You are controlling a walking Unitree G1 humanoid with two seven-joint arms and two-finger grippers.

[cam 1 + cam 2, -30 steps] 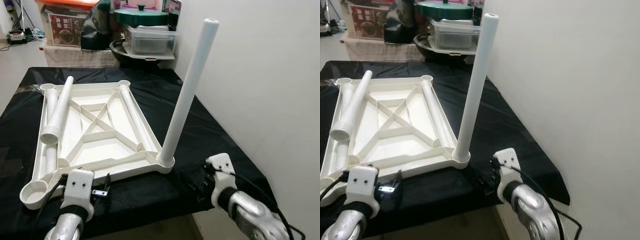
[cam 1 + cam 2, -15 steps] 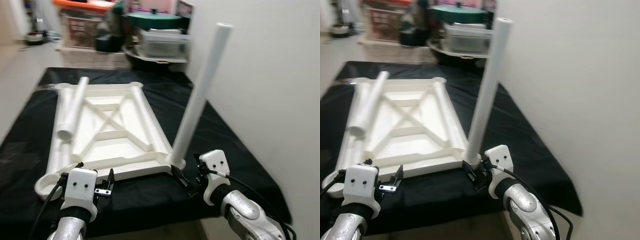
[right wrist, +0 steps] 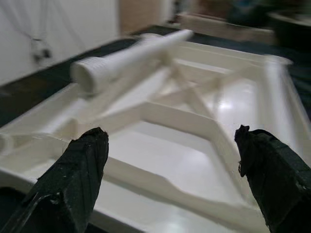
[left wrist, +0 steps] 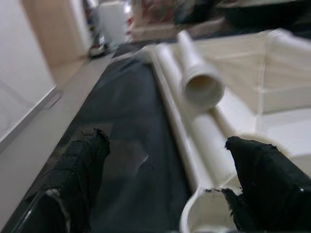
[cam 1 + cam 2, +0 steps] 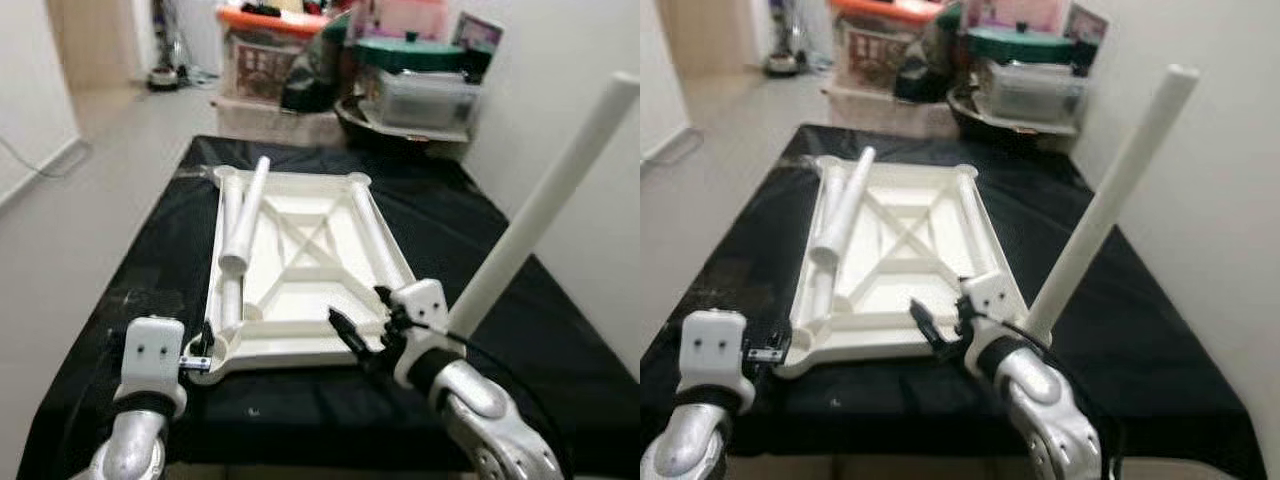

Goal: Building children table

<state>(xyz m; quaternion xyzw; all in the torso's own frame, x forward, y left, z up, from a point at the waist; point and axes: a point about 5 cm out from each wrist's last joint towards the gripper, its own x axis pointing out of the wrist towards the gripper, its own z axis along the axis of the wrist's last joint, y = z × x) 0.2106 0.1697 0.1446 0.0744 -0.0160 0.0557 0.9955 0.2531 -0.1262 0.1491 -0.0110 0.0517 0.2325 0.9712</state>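
The white tabletop (image 5: 300, 275) lies upside down on a black-clothed table. One white leg (image 5: 540, 210) stands upright in its near right corner socket. A loose leg (image 5: 247, 212) with a threaded end lies slanted across the frame, another (image 5: 228, 240) lies along its left side, and a third (image 5: 375, 240) along its right rib. My right gripper (image 5: 357, 312) is open over the near edge, left of the upright leg, facing the ribs (image 3: 184, 116). My left gripper (image 5: 205, 345) is open at the near left corner socket (image 4: 204, 213), holding nothing.
Storage boxes (image 5: 270, 50), a clear tub with a green lid (image 5: 415, 85) and a dark bowl crowd the far end. A white wall (image 5: 590, 60) runs close along the right. Open floor (image 5: 110, 150) lies to the left. The near table edge (image 5: 300, 455) sits just under my arms.
The camera has swung, so the whole scene sits differently in view. My right gripper has moved left from the upright leg's base to the tabletop's near edge; my left one now meets the near left corner.
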